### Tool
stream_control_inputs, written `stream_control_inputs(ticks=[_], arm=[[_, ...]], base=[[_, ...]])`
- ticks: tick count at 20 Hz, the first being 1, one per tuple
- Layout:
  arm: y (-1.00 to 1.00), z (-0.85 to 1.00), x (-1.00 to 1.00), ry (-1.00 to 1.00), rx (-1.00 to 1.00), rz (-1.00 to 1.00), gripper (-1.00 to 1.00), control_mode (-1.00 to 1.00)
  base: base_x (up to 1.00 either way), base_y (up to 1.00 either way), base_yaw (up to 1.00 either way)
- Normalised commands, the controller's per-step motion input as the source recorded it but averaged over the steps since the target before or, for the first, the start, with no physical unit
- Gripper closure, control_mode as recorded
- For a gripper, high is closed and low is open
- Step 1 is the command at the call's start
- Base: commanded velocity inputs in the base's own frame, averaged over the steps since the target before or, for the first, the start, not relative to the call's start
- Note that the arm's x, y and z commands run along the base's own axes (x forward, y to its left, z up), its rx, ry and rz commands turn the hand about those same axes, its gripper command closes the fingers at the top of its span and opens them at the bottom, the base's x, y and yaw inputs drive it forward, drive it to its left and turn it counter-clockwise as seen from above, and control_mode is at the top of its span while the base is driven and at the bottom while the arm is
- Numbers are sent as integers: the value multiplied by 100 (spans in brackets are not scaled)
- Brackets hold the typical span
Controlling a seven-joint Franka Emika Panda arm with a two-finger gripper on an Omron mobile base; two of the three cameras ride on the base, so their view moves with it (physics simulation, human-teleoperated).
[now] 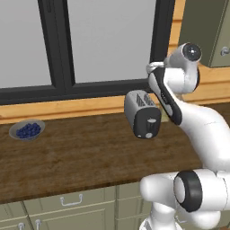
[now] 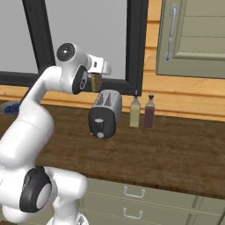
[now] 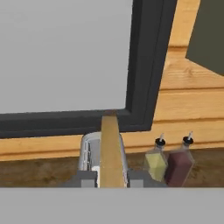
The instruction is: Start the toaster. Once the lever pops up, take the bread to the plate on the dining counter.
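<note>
While the arm reaches over the long counter with its dark brown wood-grain top, the largest item, the counter, runs along a wood-panelled wall below a dark-framed window. Next in size, the toaster stands toward the back edge of the counter, its dark grey end panel facing the front edge and its slots facing up. Directly above the slots, the gripper holds the bread, a flat tan slice: in the hand view the slice stands on edge between the two fingertips, and the jaws are clenched on it, one tip against each face. Whether the lower edge of the slice has cleared the slot cannot be told. Two bottles, one pale yellow and one dark red, stand side by side at the back edge, just beside the toaster. A grey bowl of blueberries sits well apart, near the far left end of the counter.
</note>
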Motion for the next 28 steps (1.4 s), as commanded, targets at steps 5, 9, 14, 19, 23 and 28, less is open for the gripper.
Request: stream_control_inputs(ticks=[5, 9, 14, 19, 23, 28], arm=[[5, -2, -100, 15, -22, 11, 100, -100], [9, -41, -90, 14, -16, 6, 100, -100], [3, -47, -18, 2, -9, -1, 100, -100], [0, -29, 0, 0, -2, -13, 100, -100], [0, -21, -1, 0, 0, -27, 100, -100], [0, -7, -1, 0, 0, -11, 100, 100]], base=[[0, 0, 0], [0, 0, 0], [0, 0, 0], [0, 0, 0], [0, 0, 0], [-13, -3, -22]])
